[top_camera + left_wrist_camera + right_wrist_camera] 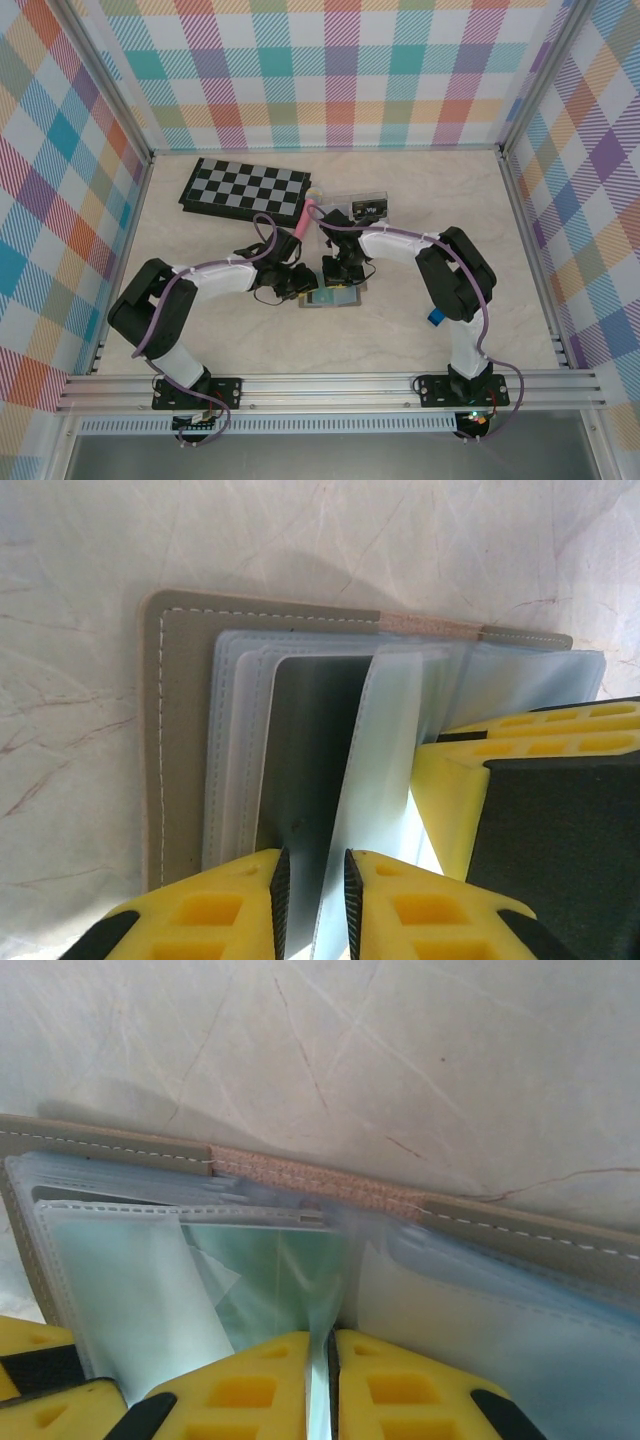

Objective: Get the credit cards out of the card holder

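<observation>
Left gripper (312, 905) is part open around a leaf's edge and right gripper (321, 1385) is pinched on a clear plastic sleeve leaf (375, 760) of the open grey stitched bifold card holder (180, 740); one black card is already out, in the clear tray behind the holder.
Holder lies flat mid-table on the pale marbled table (200, 330), between both wrists. Black plastic card (310, 740) sits pocketed left of the raised leaf; teal-green plastic card (270, 1280) lies under film. Judged step: parting the leaves. Next: one gripper pins the holder, the other takes a card edge and slides it out.
</observation>
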